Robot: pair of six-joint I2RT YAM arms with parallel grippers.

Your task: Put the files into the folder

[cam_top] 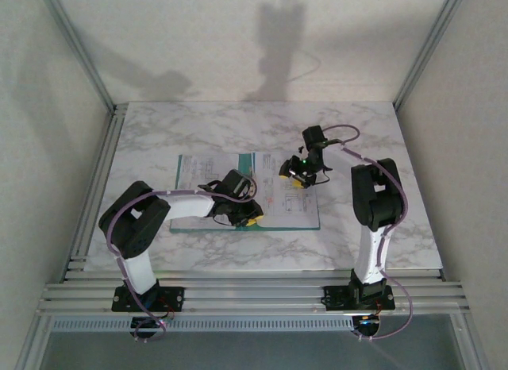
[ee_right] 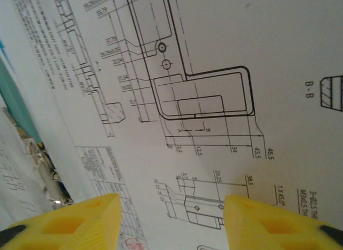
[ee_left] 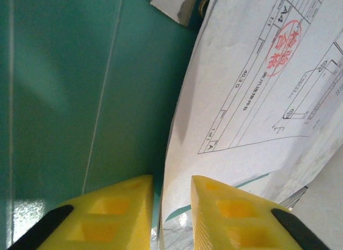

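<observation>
The dark teal folder [cam_top: 314, 225] lies open and flat on the table, with white printed files [cam_top: 279, 202] spread over both halves. My left gripper [cam_top: 251, 220] is low at the folder's front edge near the middle. In the left wrist view its yellow fingers [ee_left: 120, 207] stand a little apart, open, with the lifted edge of a white sheet [ee_left: 252, 100] in the gap and bare folder [ee_left: 64, 89] to the left. My right gripper [cam_top: 296, 177] hovers over the right-hand sheet [ee_right: 225, 51], part open with nothing between its fingers.
The marble table [cam_top: 238, 124] has free room behind and to both sides of the folder. Aluminium rails [cam_top: 254, 294] run along the near edge by the arm bases. White enclosure walls [cam_top: 48, 148] close in the left, right and back.
</observation>
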